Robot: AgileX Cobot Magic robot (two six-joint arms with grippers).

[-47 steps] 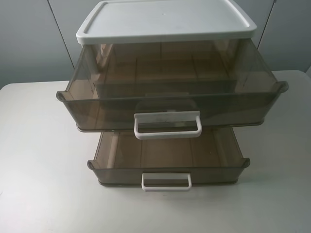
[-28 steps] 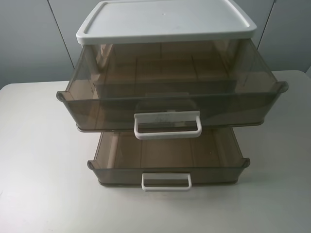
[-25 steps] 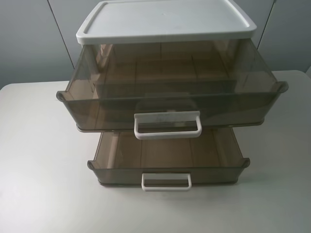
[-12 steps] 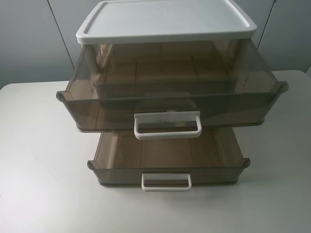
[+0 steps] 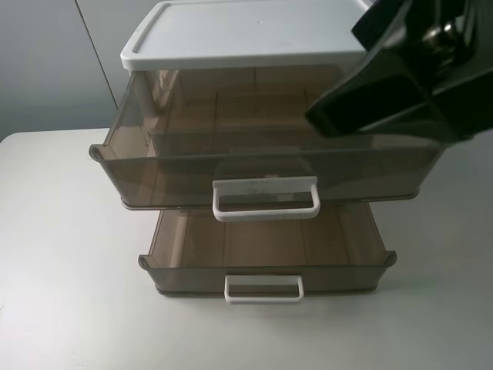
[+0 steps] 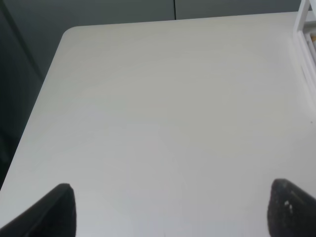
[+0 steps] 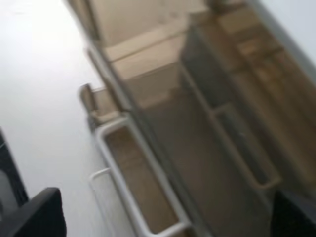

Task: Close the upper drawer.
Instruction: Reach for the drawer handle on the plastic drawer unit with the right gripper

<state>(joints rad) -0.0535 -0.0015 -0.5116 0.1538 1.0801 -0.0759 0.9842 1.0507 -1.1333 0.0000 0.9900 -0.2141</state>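
The upper drawer (image 5: 177,166) is smoky brown and translucent. It stands pulled far out from under the white lid (image 5: 246,35), with its thick white loop handle (image 5: 266,196) facing front. My right gripper (image 5: 389,77) is black and hangs high over the drawer's right rear part, apart from it. The blurred right wrist view looks down into the drawer (image 7: 207,128). There the right gripper (image 7: 168,217) is open and empty. My left gripper (image 6: 170,210) is open and empty over bare table, out of the exterior view.
A shallower brown drawer (image 5: 266,266) with a slim white handle (image 5: 263,288) stands pulled out below the upper one. The cabinet sits on a white table (image 5: 62,254). A white cabinet edge (image 6: 308,29) shows in the left wrist view.
My right arm has swung into the exterior view from the upper right and now hangs over the upper drawer. Neither drawer has moved.
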